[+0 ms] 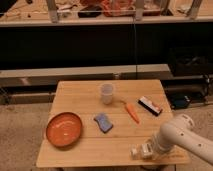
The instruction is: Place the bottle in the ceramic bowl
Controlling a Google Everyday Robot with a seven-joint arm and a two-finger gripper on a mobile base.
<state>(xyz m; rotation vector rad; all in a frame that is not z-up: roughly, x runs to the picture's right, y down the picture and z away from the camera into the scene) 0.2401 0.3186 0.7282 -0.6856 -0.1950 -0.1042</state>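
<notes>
The orange-red ceramic bowl [64, 129] sits near the front left of the wooden table [85, 152]. A small whitish bottle [136, 150] lies on its side near the table's front right edge. My gripper [147, 149], at the end of the white arm [182, 137], comes in from the right and is down at the bottle's right end, touching or very close to it. The bottle is far to the right of the bowl.
A translucent cup [106, 93] stands at the table's middle back. A blue sponge [103, 122] lies between the bowl and the bottle. A carrot [131, 111] and a black-and-white bar [150, 105] lie at the right. Dark shelving stands behind the table.
</notes>
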